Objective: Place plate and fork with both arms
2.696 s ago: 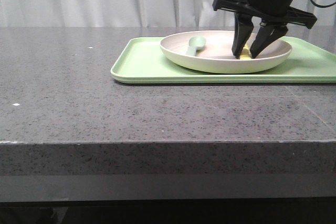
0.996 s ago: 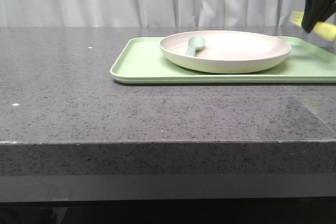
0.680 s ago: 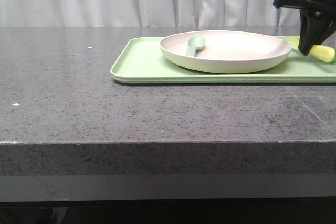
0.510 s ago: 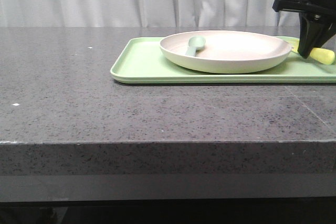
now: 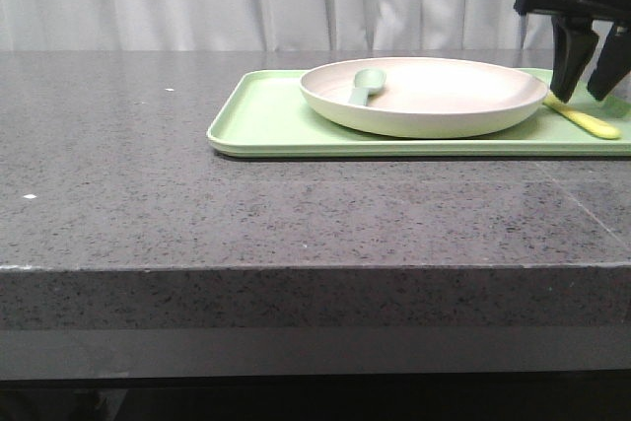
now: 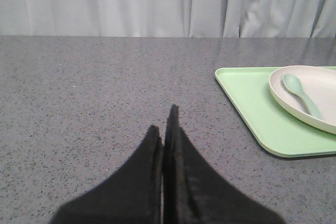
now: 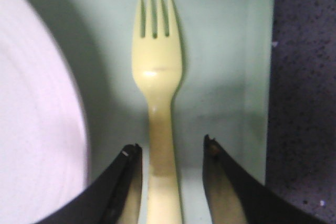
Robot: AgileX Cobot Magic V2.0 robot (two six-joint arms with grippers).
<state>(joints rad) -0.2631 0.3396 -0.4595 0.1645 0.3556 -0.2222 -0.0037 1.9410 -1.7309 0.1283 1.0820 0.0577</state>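
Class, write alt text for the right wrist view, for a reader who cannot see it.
A pale-yellow fork lies flat on a light-green tray, its handle running between the open fingers of the right gripper, which do not touch it. The curved rim of a cream-white plate sits beside it, and dark speckled tabletop shows past the tray's edge.

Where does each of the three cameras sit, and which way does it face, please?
Front view: low at the table edge, facing forward at the tray, plate and right end effector.
Left wrist view: on the left arm, over bare table, showing the shut left end effector.
Right wrist view: looking down on the fork between open fingers.
All three show the plate and tray.
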